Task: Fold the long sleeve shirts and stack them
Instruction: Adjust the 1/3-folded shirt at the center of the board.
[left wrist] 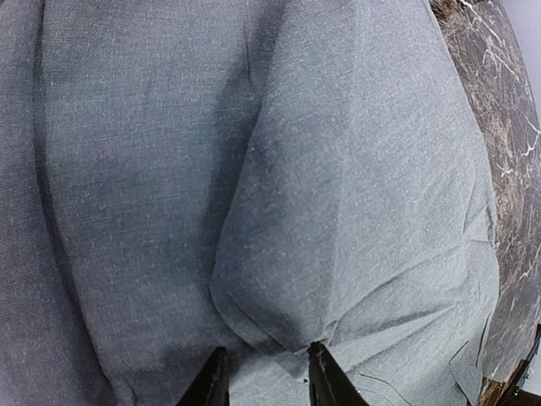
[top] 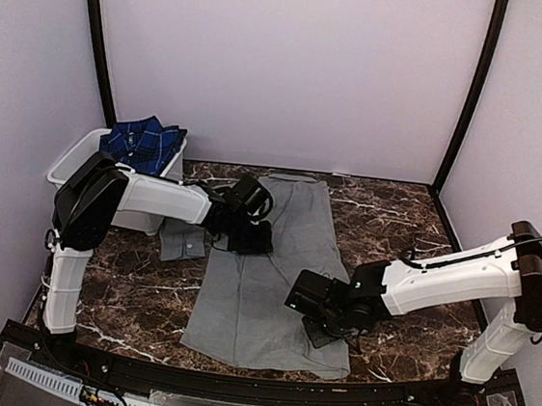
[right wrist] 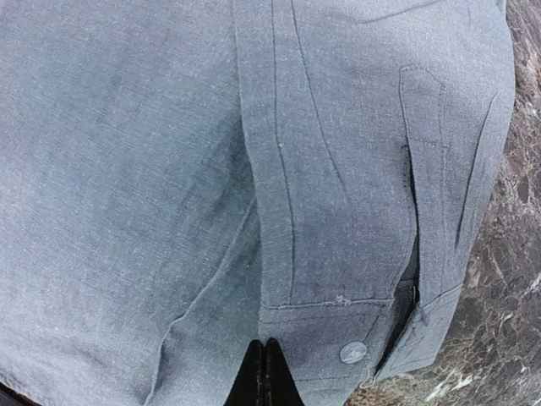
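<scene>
The grey shirt [top: 262, 289] lies spread lengthwise on the marble table, one sleeve with its cuff [top: 184, 242] sticking out to the left. My left gripper [top: 251, 238] is open, low over the shirt's left edge; in the left wrist view [left wrist: 266, 365] a folded corner of the grey cloth [left wrist: 338, 211] lies between its fingertips. My right gripper [top: 320, 332] is over the shirt's near right part; in the right wrist view [right wrist: 265, 351] its fingers are shut tip to tip on flat grey cloth [right wrist: 127, 169] beside a cuff button [right wrist: 352, 352]. The plaid shirt [top: 143, 143] sits bunched in the tub.
The white plastic tub [top: 67, 162] stands at the back left, against the left wall. Bare marble table [top: 395, 226] shows right of the shirt and at the near left. Lilac walls close in the back and both sides.
</scene>
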Motion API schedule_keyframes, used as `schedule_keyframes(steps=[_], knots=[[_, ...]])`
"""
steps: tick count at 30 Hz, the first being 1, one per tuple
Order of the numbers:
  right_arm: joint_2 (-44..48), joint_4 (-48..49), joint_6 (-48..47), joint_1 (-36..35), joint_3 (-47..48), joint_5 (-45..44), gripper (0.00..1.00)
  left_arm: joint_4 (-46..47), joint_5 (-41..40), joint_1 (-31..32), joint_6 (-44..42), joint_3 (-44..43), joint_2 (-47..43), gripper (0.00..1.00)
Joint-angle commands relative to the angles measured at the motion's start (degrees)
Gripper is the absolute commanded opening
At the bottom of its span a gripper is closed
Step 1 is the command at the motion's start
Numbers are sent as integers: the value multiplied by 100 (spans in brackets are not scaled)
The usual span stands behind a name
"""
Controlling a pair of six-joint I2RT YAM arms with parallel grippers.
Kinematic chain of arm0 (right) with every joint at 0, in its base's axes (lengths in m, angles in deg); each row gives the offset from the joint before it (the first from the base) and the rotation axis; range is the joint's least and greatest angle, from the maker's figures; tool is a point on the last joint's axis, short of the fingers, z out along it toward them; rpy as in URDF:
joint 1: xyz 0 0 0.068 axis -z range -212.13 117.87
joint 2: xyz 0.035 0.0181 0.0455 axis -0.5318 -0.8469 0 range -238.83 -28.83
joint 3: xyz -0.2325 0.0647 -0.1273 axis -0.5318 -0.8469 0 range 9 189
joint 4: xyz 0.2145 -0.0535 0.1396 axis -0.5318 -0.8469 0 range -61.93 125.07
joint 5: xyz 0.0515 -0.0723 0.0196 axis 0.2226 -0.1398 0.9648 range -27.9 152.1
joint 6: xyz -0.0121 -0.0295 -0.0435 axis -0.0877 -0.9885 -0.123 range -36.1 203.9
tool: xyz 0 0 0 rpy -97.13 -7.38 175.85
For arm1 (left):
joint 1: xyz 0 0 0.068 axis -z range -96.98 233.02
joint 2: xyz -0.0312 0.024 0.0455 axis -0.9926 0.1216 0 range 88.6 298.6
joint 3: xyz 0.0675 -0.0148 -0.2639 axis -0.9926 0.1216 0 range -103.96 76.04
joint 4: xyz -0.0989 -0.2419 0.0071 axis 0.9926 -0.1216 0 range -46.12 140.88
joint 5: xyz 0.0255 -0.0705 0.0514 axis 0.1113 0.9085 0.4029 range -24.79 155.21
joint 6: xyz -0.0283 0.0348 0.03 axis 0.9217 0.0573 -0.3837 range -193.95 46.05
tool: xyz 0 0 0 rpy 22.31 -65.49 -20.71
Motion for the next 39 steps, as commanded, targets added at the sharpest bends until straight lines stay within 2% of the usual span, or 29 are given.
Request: schedule_keyframes(steps=[1,17,28,32,34,39], knots=[[190,-137,-90,-52,242,74,0,14,-64,-22,-31,-95,-13,29],[45,-68,-353,-227,674,645,0,-159,-248,-82,-41,-218,-51,15],[-218,437,-453,-232,630,1091,0,-332,-330,-125,-153,-197,-262,16],[-343,321,-414,-228,621,1005,0,-348,-298,-131,-218,-207,-290,18],[-290,310,-382,-227,601,980,6,-370,-243,-126,-266,-228,-309,19],[126,311,-378,-159,704,922,33,-425,-189,-100,-384,-298,-527,23]])
